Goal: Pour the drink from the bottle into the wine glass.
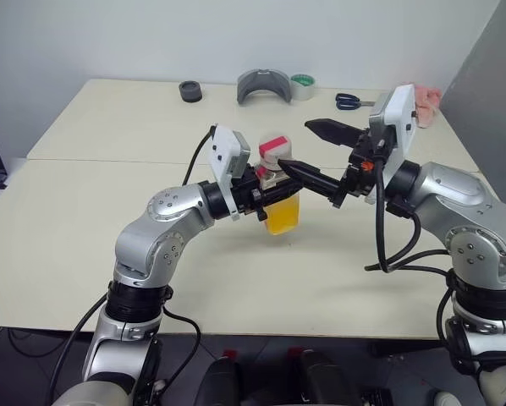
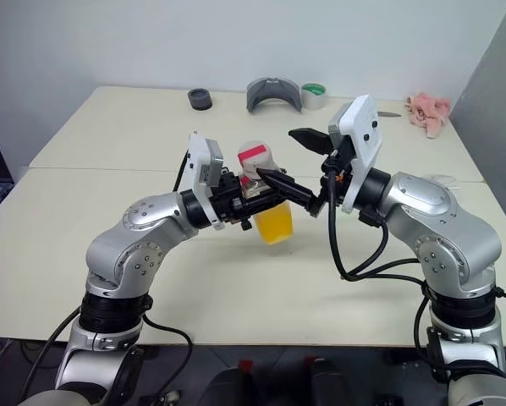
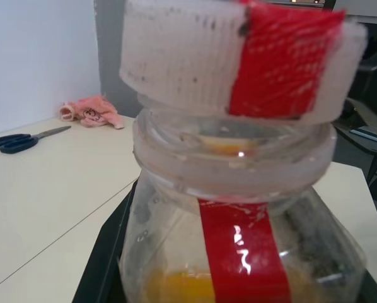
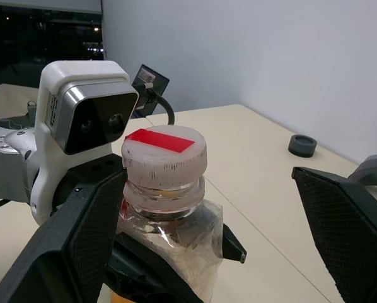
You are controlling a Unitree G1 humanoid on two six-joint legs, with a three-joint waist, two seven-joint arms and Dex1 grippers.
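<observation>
- The left gripper [image 1: 266, 188] is clamped on the upper body of the bottle [image 1: 281, 199], holding it upright above the desk [image 1: 109, 194].
- Orange drink [image 1: 283, 216] fills the bottle's lower part.
- The right gripper [image 1: 308, 152] is spread wide, one finger on each side of the red-and-white cap [image 4: 164, 158].

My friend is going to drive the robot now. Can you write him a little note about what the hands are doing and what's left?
Left gripper: shut on the bottle, holding it upright above the table.
Right gripper: open, one finger on each side of the cap, not closed on it.
The drink sits in the bottom of the bottle.
Done: bottle picked up.
Left: take the cap off, then pour into the wine glass, which I can't see in these pictures.
</observation>
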